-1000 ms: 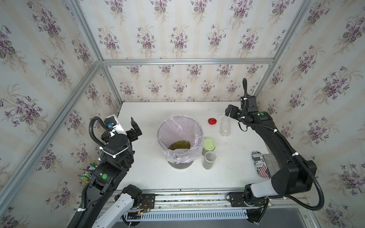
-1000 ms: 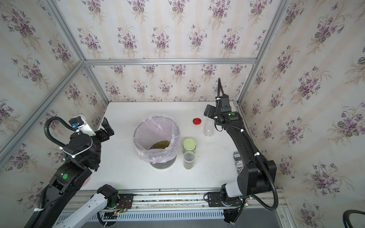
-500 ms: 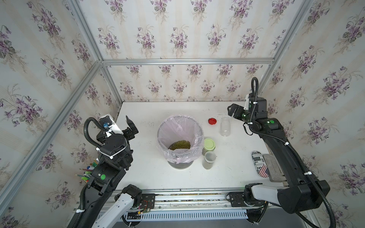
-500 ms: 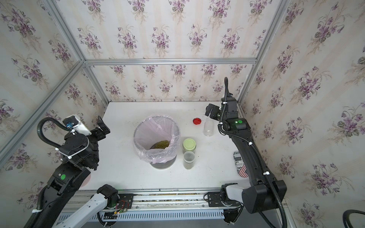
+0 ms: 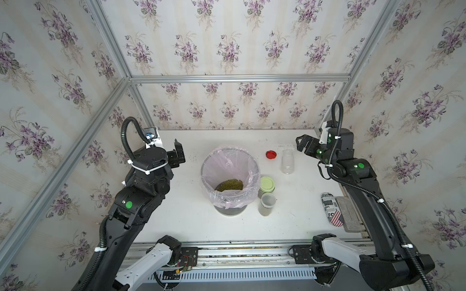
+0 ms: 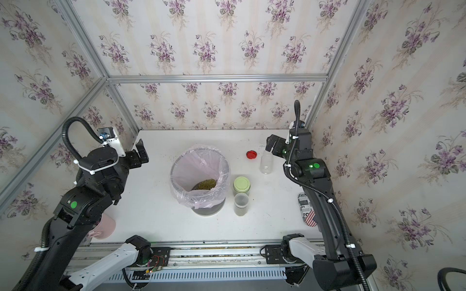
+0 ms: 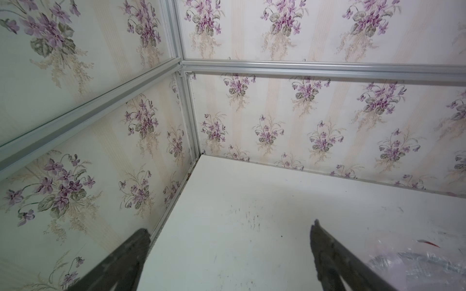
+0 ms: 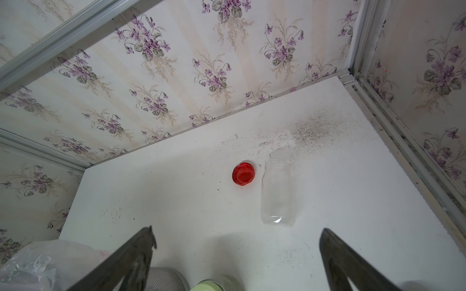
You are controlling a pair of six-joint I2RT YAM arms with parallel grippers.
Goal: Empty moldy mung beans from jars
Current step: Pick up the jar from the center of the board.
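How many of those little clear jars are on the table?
3. The empty jar sits beside the loose red lid, toward the back wall. The green-lidded jar is next to the bin. The open jar, holding greenish grains, is just in front of it. None seems hidden.

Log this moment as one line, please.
left gripper open; right gripper open; mung beans in bin; clear jar empty, red lid beside

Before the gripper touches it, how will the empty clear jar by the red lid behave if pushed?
The empty jar lies on its side and holds nothing, so it is probably light and may slide if pushed. Its smooth wall may be slippery; on its side like this it would likely roll.
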